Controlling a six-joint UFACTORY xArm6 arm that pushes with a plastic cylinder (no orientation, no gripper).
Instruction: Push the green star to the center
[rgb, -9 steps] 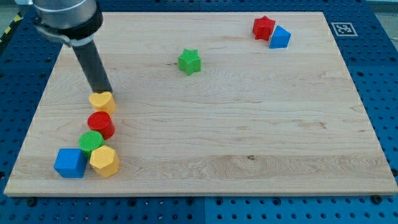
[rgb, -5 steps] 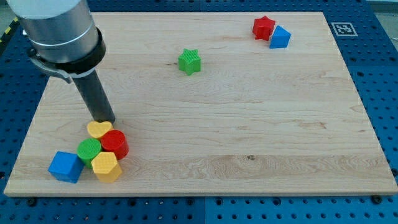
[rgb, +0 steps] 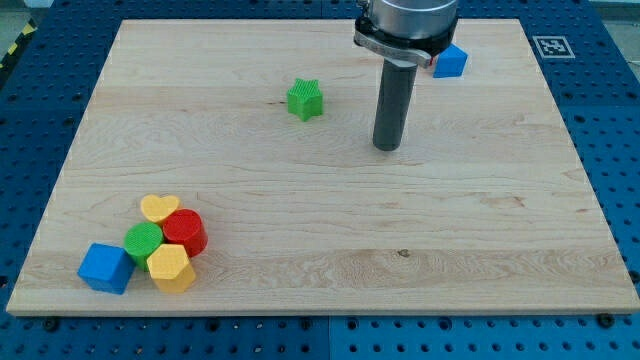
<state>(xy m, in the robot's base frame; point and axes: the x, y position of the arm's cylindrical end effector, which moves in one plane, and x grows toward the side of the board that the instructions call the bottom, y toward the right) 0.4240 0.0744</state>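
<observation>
The green star (rgb: 305, 99) sits on the wooden board (rgb: 480, 230), above and left of the board's middle. My tip (rgb: 386, 147) rests on the board to the right of the star and a little lower, about a block's width or two away, not touching it. The rod rises from the tip toward the view's top.
A blue block (rgb: 451, 62) sits at the top right, partly behind the arm. At the bottom left are a yellow heart (rgb: 158, 208), a red cylinder (rgb: 186, 231), a green cylinder (rgb: 143, 241), a yellow hexagonal block (rgb: 171, 267) and a blue cube (rgb: 105, 268).
My tip has moved from beside the bottom-left cluster across the board to the right of the green star. The arm now hides the red star at the top right. The yellow heart has moved down, and the red cylinder down and to the right.
</observation>
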